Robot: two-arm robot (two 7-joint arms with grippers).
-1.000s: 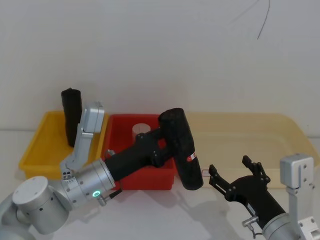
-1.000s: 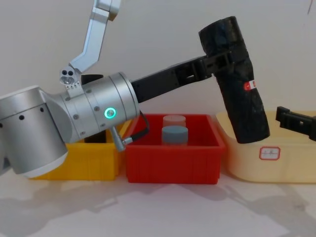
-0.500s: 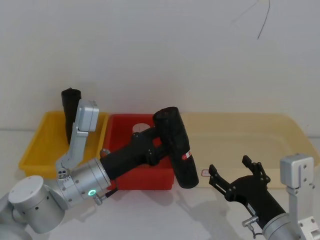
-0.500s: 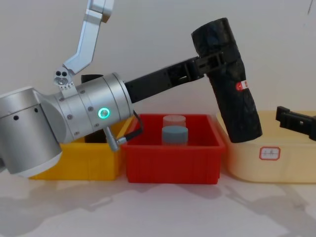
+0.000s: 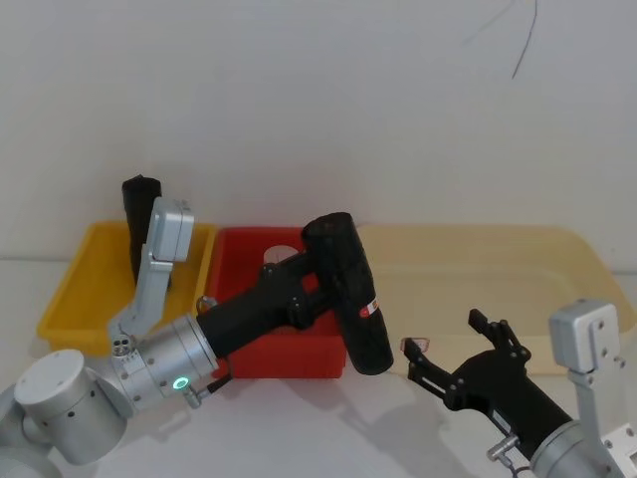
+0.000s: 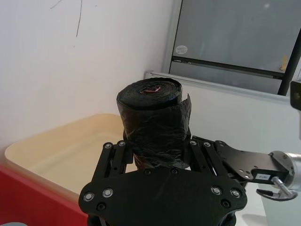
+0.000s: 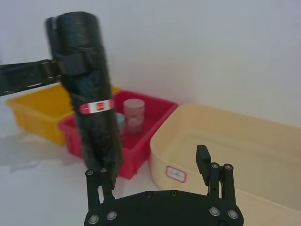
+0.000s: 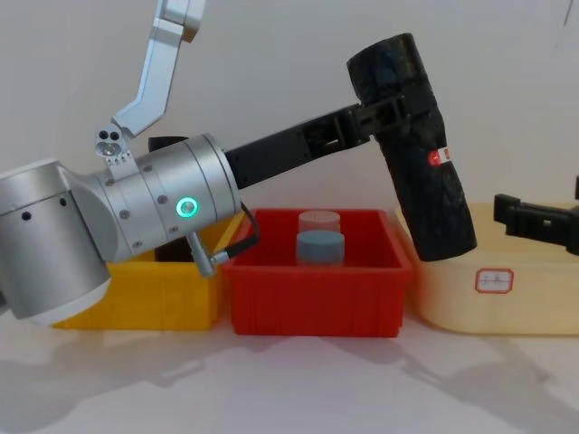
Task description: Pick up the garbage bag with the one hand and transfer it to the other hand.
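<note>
Black garbage bag [image 8: 418,176], tilted, between fingers [image 8: 387,111] of left gripper [image 8: 404,107] (upper end)

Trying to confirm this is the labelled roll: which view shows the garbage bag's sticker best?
The right wrist view: the sticker faces it, across the garbage bag at mid-height. Chest and head views catch it small at the roll's side; the left wrist view looks at the roll's end, sticker hidden.

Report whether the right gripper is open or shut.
Open: the right gripper shows its fingers spread, nothing between them; the garbage bag hangs apart.
</note>
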